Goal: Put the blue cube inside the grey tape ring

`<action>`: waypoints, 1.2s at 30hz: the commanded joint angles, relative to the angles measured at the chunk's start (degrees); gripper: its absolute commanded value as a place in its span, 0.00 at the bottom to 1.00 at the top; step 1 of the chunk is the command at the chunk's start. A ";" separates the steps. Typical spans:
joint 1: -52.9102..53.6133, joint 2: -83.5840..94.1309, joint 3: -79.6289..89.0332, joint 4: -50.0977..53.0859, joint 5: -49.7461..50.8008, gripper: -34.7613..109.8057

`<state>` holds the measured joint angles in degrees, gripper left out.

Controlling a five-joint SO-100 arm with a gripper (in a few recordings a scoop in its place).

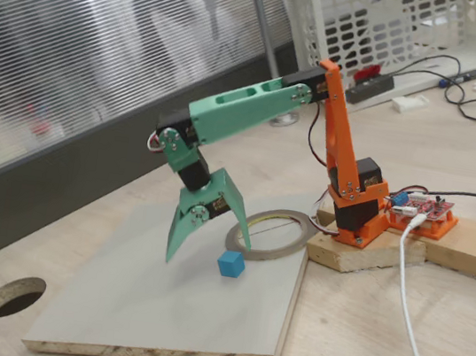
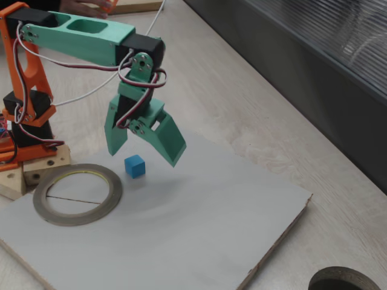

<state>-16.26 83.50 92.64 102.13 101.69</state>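
The blue cube (image 1: 230,264) (image 2: 135,166) rests on a pale grey board, just outside the grey tape ring (image 1: 309,229) (image 2: 116,194). The ring lies flat at the board's corner nearest the arm's base, with nothing inside it. My green gripper (image 1: 207,252) (image 2: 144,156) is open and points down, its fingers spread wide. It hangs a little above the board, straddling the cube in a fixed view, without touching it. Nothing is held.
The board (image 1: 156,309) (image 2: 199,229) lies on a wooden table. A dark round hole (image 1: 14,297) (image 2: 344,281) is cut in the tabletop beyond the board. The orange arm base (image 1: 362,215) stands on a wooden block beside the ring. A white cable (image 1: 413,294) trails nearby.
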 commanded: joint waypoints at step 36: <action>-0.26 -7.56 -0.53 -5.80 0.79 0.87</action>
<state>-16.17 74.97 92.64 96.33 101.69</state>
